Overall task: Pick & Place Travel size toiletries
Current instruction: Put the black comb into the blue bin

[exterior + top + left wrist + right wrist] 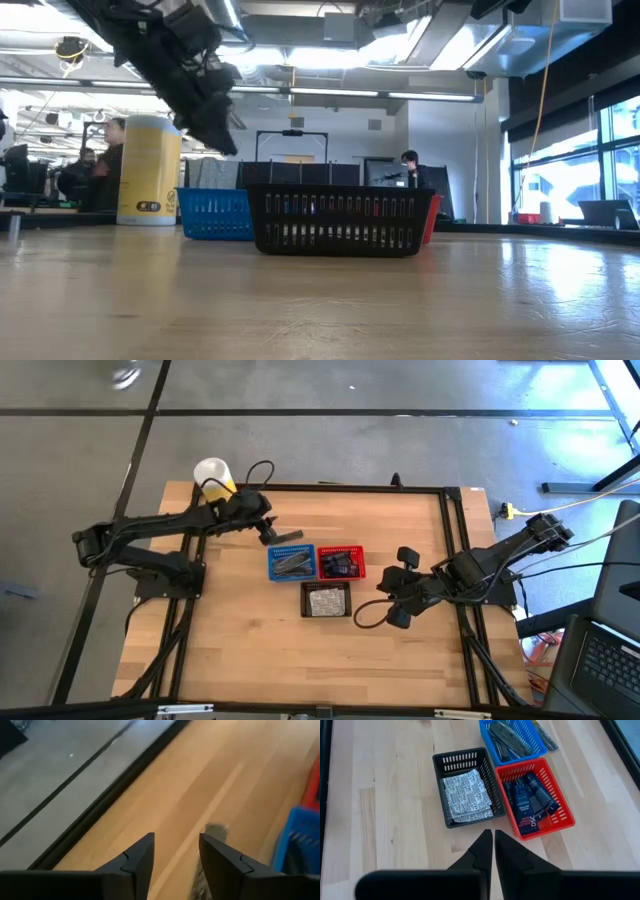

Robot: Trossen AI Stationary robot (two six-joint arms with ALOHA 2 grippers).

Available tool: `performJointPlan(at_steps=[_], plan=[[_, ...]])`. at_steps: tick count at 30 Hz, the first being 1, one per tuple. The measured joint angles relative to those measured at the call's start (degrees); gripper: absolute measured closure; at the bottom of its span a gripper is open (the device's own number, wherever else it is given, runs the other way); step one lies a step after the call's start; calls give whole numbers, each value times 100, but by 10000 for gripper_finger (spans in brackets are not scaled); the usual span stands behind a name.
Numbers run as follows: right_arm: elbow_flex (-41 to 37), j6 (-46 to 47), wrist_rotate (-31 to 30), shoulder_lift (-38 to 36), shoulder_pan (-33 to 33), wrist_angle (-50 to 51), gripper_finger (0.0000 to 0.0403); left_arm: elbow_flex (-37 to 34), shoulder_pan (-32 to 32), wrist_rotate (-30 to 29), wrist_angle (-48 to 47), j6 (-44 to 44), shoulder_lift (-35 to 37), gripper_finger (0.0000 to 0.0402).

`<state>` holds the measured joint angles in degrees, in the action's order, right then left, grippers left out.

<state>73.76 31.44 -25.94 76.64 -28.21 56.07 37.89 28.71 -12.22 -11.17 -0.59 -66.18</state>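
Left pincer (283, 538) released above a grey tube (214, 832); right pincer (493, 851) clenched empty.

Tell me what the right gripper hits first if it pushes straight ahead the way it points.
Probably bare wooden tabletop first; the shut right gripper aims between the black mesh basket and red mesh basket, though depth is unclear.

Wooden table (240, 650) carries blue basket (291, 563), red basket (341, 562), black basket (326, 600), canister (212, 473).

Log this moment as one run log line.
left hand: open, above grey item on table | right hand: shut, empty, waiting | toiletries: sorted in baskets
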Motion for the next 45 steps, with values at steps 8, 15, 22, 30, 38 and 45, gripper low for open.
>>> performJointPlan(at_steps=[8, 15, 22, 30, 38, 45], plan=[[0, 9, -1, 0, 0, 0, 374, 0, 113, -228, -613, 293, -82, 252], [0, 2, -1, 0, 3, -18, 382, 0, 344, -291, -923, -794, -201, 262], [0, -39, -19, 0, 15, -125, 380, 0, 432, 180, -566, -1238, -823, 259], [0, -42, -17, 0, 15, -125, 379, 0, 430, 389, -282, -456, -1368, 258], [0, -42, -12, 0, 15, -125, 389, 0, 428, 429, -275, -166, -1439, 258], [0, 6, -6, 0, 15, -127, 392, 58, 425, 691, -392, 476, -1435, 258]])
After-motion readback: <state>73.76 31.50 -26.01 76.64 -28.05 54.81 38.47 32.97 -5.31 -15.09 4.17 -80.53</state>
